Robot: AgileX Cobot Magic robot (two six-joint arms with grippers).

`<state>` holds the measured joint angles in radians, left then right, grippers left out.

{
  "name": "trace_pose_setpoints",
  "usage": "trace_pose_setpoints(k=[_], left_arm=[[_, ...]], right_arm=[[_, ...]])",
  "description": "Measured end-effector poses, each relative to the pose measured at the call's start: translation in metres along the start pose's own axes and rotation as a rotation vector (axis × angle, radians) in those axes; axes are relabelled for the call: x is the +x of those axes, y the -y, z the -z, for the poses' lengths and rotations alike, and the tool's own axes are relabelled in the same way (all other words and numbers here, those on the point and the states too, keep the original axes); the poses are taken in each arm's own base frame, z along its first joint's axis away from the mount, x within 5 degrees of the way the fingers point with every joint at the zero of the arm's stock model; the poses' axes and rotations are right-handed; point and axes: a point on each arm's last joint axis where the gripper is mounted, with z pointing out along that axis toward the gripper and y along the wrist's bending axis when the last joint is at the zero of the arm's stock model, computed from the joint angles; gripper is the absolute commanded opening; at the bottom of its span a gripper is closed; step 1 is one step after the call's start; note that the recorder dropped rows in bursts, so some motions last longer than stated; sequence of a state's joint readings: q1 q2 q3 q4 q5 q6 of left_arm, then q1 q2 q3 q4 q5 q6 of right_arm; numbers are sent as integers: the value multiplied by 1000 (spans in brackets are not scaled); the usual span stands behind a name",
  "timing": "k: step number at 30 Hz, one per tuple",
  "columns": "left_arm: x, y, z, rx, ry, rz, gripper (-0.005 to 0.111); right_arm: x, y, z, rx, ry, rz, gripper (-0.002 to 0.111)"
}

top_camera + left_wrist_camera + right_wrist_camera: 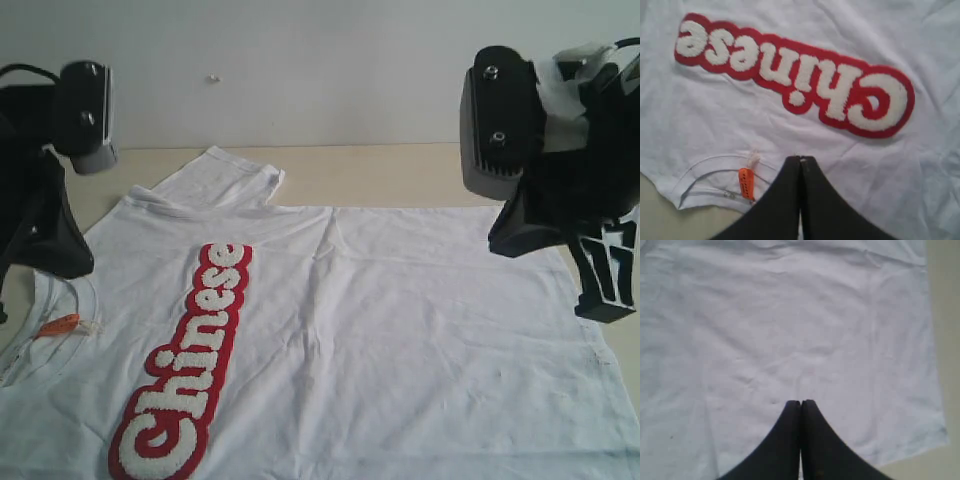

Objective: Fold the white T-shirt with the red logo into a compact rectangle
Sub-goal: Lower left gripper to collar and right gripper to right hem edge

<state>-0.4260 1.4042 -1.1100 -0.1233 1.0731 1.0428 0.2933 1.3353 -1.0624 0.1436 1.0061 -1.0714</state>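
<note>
Seeing the red logo [185, 385] closest, sitting on the chest of the white T-shirt [400, 330] and spelling "Chinese" in fluffy white letters. Holding the left claw [801, 159] over the shirt, its two fingers [785, 200] pressing fully together and gripping nothing. Finding the logo just ahead of that claw's tip, with the ribbed collar [705, 175] and the orange neck tag [745, 183] lying right beside the tip. Holding the right claw [801, 401] over plain white cloth, likewise pinching fully together and carrying nothing. Finding the shirt lying spread on the table [400, 170], front up, reaching under both claws, with one sleeve [225, 175] off to the side of the left claw and bare table showing just past the right claw.
</note>
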Motion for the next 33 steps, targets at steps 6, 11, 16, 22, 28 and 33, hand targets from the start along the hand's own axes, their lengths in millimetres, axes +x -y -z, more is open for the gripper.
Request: trace_pose_setpoints(k=[6,11,16,22,28,33], left_arm=[[8,12,-20,54,-98,-56,20],[20,22,-34,102,-161,-67,74],[31,35,-47,155,-212,3,105],[36,42,-51,189,-240,43,105],[36,42,-51,188,-241,56,105],[32,43,-52,194,-201,86,105]], right_arm=[[2,-4,-19,-92,-21,-12,5],[15,-17,-37,-140,-70,-15,51],[25,-29,-51,-172,-104,-48,105],[25,-29,-51,-175,-102,-57,105],[25,-29,-51,-173,-101,-56,105],[25,-29,-50,-178,-104,-53,105]])
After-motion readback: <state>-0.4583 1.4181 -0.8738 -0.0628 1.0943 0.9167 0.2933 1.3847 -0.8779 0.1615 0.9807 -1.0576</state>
